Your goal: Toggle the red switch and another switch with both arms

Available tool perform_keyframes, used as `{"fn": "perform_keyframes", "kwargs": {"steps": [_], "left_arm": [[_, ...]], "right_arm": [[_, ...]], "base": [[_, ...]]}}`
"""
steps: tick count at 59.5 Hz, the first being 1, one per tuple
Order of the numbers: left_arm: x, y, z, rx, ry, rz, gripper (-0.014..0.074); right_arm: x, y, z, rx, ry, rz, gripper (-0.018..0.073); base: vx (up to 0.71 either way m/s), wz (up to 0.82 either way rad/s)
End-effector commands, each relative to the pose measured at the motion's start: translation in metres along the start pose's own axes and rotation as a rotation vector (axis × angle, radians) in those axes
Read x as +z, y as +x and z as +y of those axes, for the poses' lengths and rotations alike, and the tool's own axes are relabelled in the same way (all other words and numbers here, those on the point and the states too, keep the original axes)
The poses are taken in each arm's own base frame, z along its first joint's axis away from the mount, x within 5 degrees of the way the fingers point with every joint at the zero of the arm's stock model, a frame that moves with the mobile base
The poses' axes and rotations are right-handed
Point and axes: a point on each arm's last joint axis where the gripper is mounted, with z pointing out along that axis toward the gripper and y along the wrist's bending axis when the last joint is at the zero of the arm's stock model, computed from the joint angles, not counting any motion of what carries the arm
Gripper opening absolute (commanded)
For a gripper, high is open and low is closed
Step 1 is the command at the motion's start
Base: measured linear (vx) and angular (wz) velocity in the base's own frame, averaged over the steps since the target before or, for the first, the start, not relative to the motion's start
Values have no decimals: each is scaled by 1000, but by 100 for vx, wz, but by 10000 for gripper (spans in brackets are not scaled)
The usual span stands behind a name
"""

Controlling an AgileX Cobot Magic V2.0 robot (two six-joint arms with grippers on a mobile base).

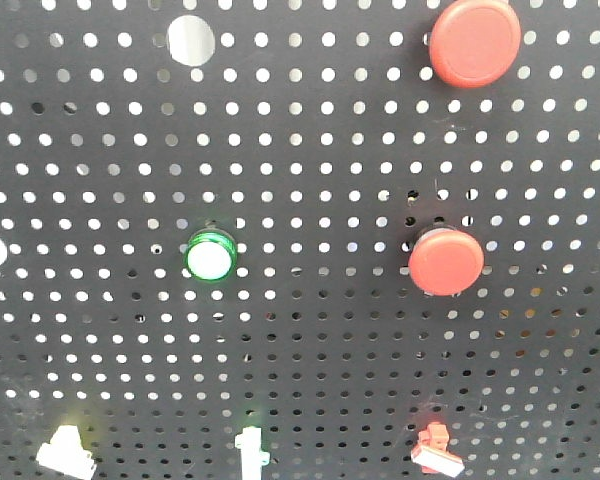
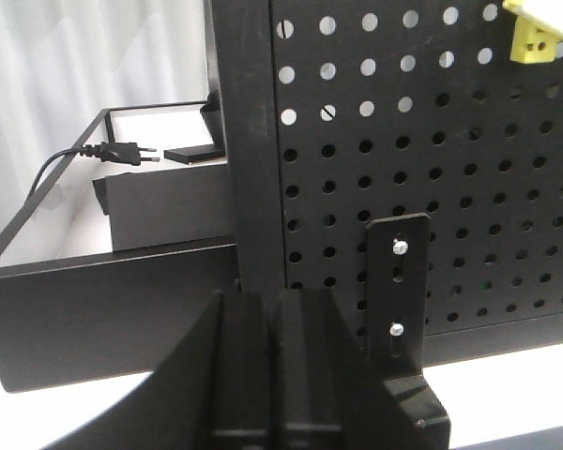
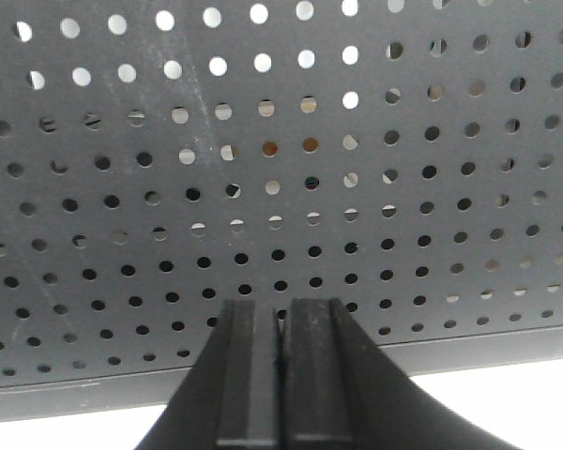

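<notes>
**Panel status: both grippers closed, low before the pegboard**

**Front view.** A black pegboard (image 1: pixel 310 150) fills the frame. The red switch (image 1: pixel 435 450) sits at the bottom edge, right of centre, below the lower push button (image 1: pixel 446 261) of two large red ones. The upper push button (image 1: pixel 474 42) is at the top right. At the bottom left sits another switch (image 1: pixel 65 450), a pale yellow-white lever. A white-and-green toggle (image 1: pixel 249 450) stands between the two levers, below a green-rimmed button (image 1: pixel 211 256).

**Left wrist view.** The left gripper (image 2: pixel 276 309) has its two dark fingers pressed flat together, low in front of the board's upright frame post (image 2: pixel 249 141). The pale lever of another switch (image 2: pixel 535 33) shows in the top right corner, well apart from the gripper. A black bracket (image 2: pixel 399 291) with two screws stands just right of the fingers. To the left, a power plug (image 2: pixel 127 152) shows above a dark box (image 2: pixel 169 211).

**Right wrist view.** The right gripper (image 3: pixel 281 314) has its fingers together, the seam between them shut. It points at the lower part of the perforated sheet, above a white surface (image 3: pixel 56 427).
</notes>
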Motion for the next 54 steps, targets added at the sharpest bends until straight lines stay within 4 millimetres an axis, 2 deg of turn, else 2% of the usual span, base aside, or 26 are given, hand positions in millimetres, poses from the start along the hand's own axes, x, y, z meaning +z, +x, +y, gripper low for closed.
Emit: {"fn": "perform_keyframes", "kwargs": {"steps": [1,23,33,37,45,54], "left_arm": [[-1,-1,0,-4,-9,-76,3],[-1,-2,1,-4,-9,-83,3],[-1,-8,1,-6,-13,-138,3],[-3,-18,2,-43,-17,-224,3],[-9,-39,5,-356,9,-371,3],[-22,-77,5,-240,17,-424,3]], "right_arm": [[0,-6,0,-6,-3,-83,-6],[-1,-7,0,-6,-3,-89,-6],[-3,-22,2,18,-16,-207,-6],[-6,-32,2,19,-16,-228,-6],[-16,-60,3,15,-13,-245,-6],[-38,-112,5,8,-14,-344,-6]], "base": [[0,0],[0,0],[0,0],[0,0],[0,0],[0,0]]}}
